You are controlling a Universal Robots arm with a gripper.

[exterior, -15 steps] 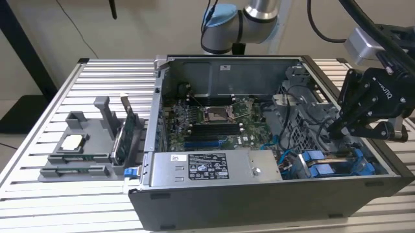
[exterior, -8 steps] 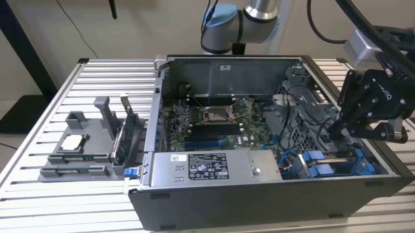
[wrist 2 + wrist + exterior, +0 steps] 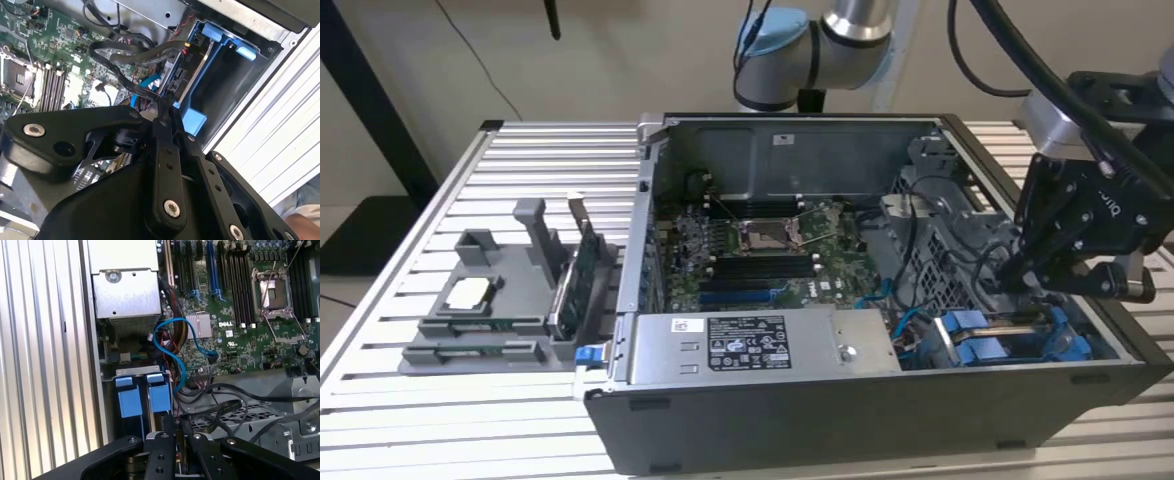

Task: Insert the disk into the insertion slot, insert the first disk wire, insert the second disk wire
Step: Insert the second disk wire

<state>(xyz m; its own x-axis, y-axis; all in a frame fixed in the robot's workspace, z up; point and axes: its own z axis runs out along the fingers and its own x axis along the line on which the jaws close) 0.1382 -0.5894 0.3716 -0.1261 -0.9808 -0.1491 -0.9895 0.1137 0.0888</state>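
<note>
- I see the open computer case [image 3: 854, 430] lying on its side on the slatted desk [image 3: 494, 420].
- Writing: the silver power supply box [image 3: 747, 345] carries a black label and a small white one. The print is too fine for me to make out. The green mainboard [image 3: 240, 335] has white lettering beside its finned heatsink, which I leave unread.
- The insertion slot [image 3: 1067, 345] sits in the case corner nearest the desk's near edge, on the exterior view's right.
- The disk [image 3: 160, 399] stands on edge inside that slot, its blue carrier tabs showing side by side in the first wrist view.
- I see only the disk's thin edge. In the exterior view its long axis seems to run roughly along the case's front wall, parallel to the desk's near edge.
- The gripper [image 3: 1067, 285] hangs inside the case just above the slot.
- Its jaws are pressed nearly together. In the second wrist view they pinch the end of a black cable [image 3: 125, 52] that loops over the mainboard.
- A thin blue cable [image 3: 172, 352] curls between the power supply box and the slot.
- Around the middle of the desk's depth, on the exterior view's left, a grey holder [image 3: 494, 330] keeps a green card [image 3: 584, 265] upright.
</note>
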